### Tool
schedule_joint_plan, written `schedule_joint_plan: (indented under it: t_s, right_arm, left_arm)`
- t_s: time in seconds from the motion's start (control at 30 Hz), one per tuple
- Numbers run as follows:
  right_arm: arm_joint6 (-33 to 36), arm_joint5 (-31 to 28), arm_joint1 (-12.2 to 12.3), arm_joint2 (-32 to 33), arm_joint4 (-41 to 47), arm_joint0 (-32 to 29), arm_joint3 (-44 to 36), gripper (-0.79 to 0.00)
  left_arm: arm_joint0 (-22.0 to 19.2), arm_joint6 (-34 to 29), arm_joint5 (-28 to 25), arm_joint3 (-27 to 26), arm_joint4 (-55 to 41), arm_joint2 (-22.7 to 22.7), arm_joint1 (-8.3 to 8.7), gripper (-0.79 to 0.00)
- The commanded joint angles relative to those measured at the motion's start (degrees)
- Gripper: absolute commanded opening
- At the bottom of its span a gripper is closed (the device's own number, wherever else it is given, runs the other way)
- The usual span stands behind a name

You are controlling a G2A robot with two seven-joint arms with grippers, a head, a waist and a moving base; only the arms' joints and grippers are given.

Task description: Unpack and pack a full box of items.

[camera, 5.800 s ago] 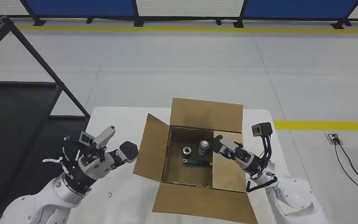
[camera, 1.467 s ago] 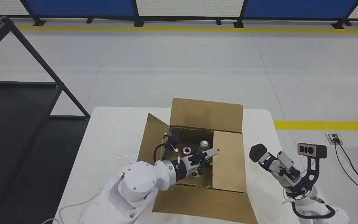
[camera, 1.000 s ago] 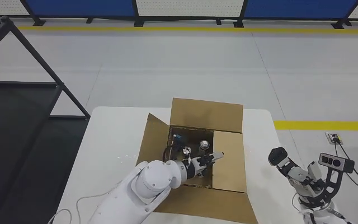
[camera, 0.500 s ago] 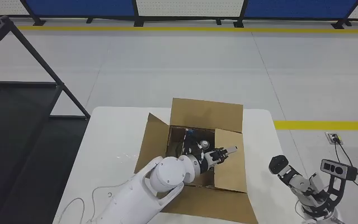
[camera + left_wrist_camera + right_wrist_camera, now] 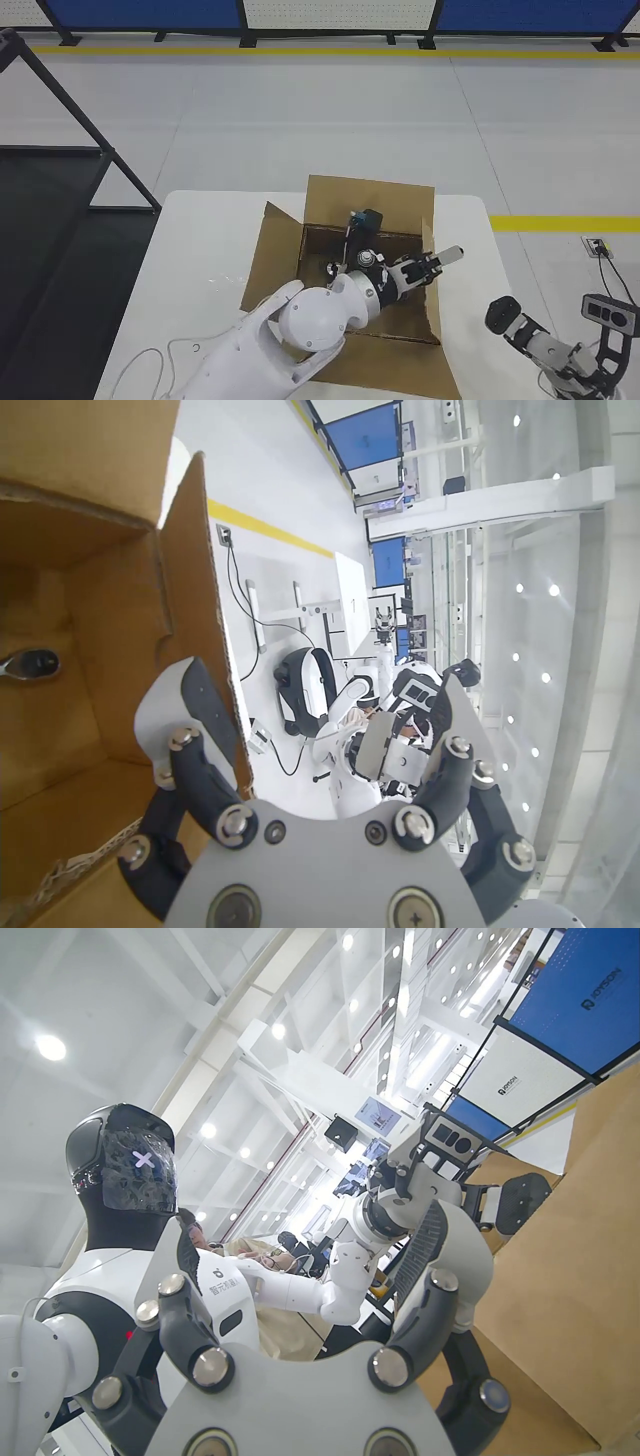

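An open brown cardboard box [image 5: 370, 205] sits on the white table [image 5: 200, 250], with a silver metal can [image 5: 366, 258] on its floor. The left gripper [image 5: 441, 261] is at the box's right side, its jaws spread wide astride the edge of the flap on the robot's right [image 5: 200, 575]. The right gripper [image 5: 503, 313] is near the box's outer wall, jaws wide and holding nothing

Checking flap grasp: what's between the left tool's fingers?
The cardboard flap, close beside one finger; left tool open around it. Left wrist view.
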Motion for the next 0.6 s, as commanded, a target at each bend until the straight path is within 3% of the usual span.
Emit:
schedule_joint_plan:
  t_s: [0.0,0.23,0.57]
  right_arm:
    - [0.1,0.1,0.1,1.2,0.7,-1.2,-0.9,0.000]
    - [-1.1,-0.7,0.0,4.5,0.9,-6.2,-0.8,0.000]
    - [-1.8,0.3,0.0,4.3,0.4,-5.8,-1.8,0.000]
  left_arm:
    - [-0.8,0.5,-1.1,1.3,-0.6,0.6,-0.70,0.000]
    - [-2.8,1.8,-7.4,6.6,-3.5,3.8,-3.75,0.000]
    - [-2.6,1.8,-8.0,6.7,-3.6,3.9,-3.86,0.000]
